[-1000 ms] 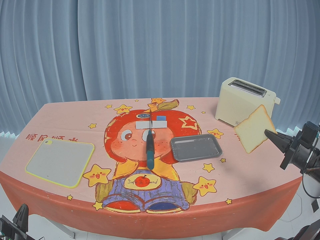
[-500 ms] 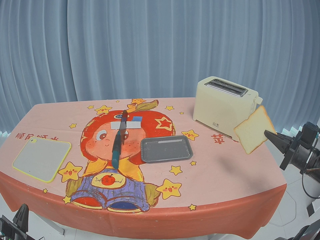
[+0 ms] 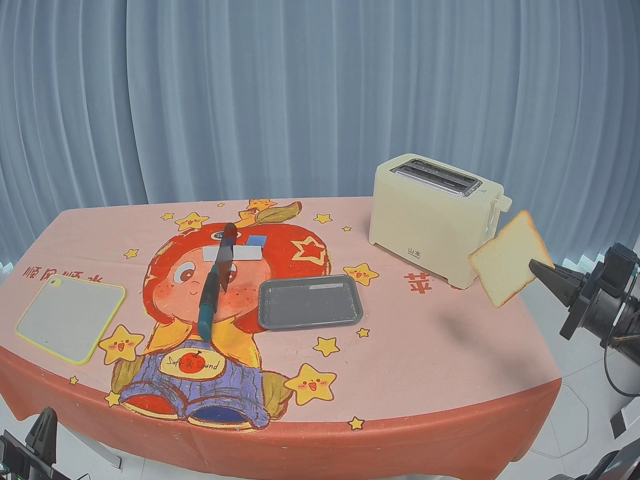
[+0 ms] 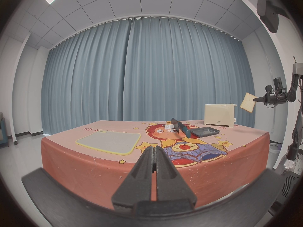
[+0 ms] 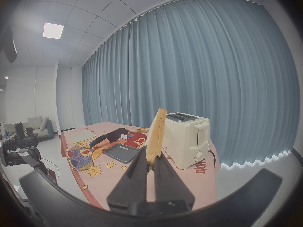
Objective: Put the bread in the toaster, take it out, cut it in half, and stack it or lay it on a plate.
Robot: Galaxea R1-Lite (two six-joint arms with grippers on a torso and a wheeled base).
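Observation:
My right gripper (image 3: pixel 541 269) is shut on a corner of a slice of bread (image 3: pixel 510 257), holding it in the air off the table's right end, just right of the cream toaster (image 3: pixel 433 218). In the right wrist view the bread (image 5: pixel 157 133) stands edge-on between the fingers (image 5: pixel 139 171), with the toaster (image 5: pixel 186 138) beyond it. A grey plate (image 3: pixel 310 301) lies mid-table, a teal-handled knife (image 3: pixel 213 285) to its left, and a yellow-rimmed cutting board (image 3: pixel 70 315) at the far left. My left gripper (image 4: pixel 153 161) is shut and empty, low in front of the table's near edge.
The table wears a pink cloth with a cartoon print (image 3: pixel 220 315). A small white and blue card (image 3: pixel 233 251) lies under the knife's blade. Blue curtains hang behind. The toaster's two slots (image 3: pixel 435 176) face up.
The whole head view has shifted, so the table and toaster now sit further left in the picture. Both arms keep their pose, and the bread stays in the right gripper.

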